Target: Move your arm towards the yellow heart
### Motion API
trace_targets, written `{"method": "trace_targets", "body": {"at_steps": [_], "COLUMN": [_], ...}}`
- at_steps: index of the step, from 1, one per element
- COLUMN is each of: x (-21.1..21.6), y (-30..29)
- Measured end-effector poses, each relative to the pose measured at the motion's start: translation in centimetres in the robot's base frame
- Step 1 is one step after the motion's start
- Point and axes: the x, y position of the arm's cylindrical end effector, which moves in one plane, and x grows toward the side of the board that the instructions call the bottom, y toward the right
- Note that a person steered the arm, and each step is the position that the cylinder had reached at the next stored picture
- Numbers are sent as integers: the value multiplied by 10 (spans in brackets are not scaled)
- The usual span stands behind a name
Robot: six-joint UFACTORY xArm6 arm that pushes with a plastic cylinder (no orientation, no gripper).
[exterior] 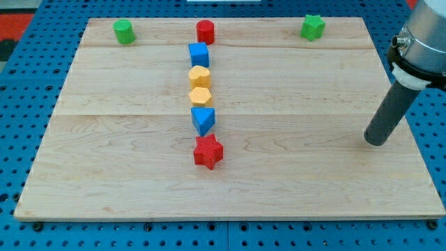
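Our tip (376, 141): on the bench (313, 174) at the view's right edge, well apart from every block; we carry a bare rod, no gripper.
Yellow heart (199, 75): in the centre column, touching the yellow hexagon (201, 96) below and just under the blue cube (199, 54).
Column bottom: blue triangular block (203, 120), red star (208, 152).

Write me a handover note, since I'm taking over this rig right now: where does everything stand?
My tip rests on the board near the view's right edge, touching no block.
The two yellow blocks sit mid-column at the view's centre, between blue blocks; I cannot tell which is the heart.
Done: nothing visible.
Left: the whole approach leftward to the yellow heart.
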Motion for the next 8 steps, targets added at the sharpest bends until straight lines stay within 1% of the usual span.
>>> {"method": "trace_targets", "body": {"at_steps": [2, 3, 4, 5, 6, 7, 8], "x": [2, 40, 90, 101, 101, 93, 93], "y": [0, -28, -105, -203, -279, -327, -328]}}
